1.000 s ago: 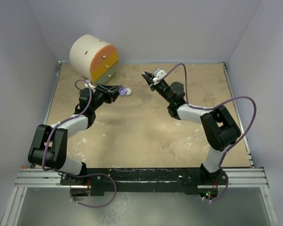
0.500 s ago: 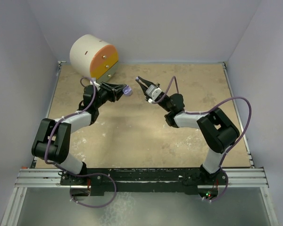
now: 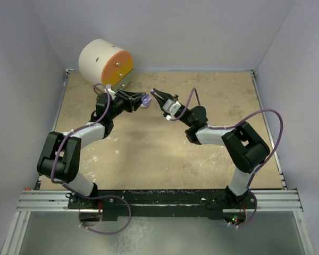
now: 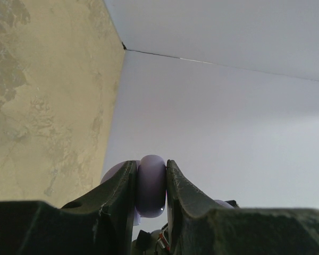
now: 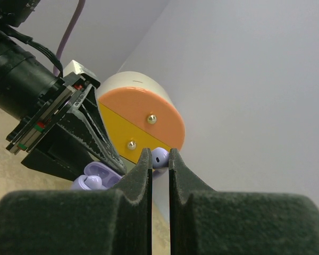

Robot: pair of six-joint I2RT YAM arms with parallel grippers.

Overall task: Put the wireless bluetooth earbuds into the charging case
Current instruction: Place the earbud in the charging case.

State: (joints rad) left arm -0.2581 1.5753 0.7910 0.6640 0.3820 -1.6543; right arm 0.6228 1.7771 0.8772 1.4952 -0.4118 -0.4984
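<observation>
Purple earbud [image 5: 159, 156]: tiny, pinched at the very tips of the right hand [image 3: 154, 93], which is clenched on it. Only its rounded top shows above the fingers. Just beside it, lower and to the left in the right wrist view, the lilac charging case [image 5: 97, 179] hangs in mid-air w/ lid open, wells facing the bud. The case is gripped edge-on by the left hand [image 4: 151, 172], clamped tight on its rounded body. The two hands meet above the far part of the bench [image 3: 165, 154], tips near but not touching. Behind them, by the back-left corner, sits a cream drum [image 3: 98, 61] w/ an orange-and-yellow face.

Step in hand, as I read it: seat the bud in a well. To do it well:
- Line the bud up w/ a free well before closing in. Which well is free can't be told here, too small.
- Approach slow & straight down the well's axis, not sideways. The hold on the bud is slim, so a knock vs. the rim could twist it out.
- Left hand should hold the case level, no tilt.
- Let go only once the bud sits down in the well.
</observation>
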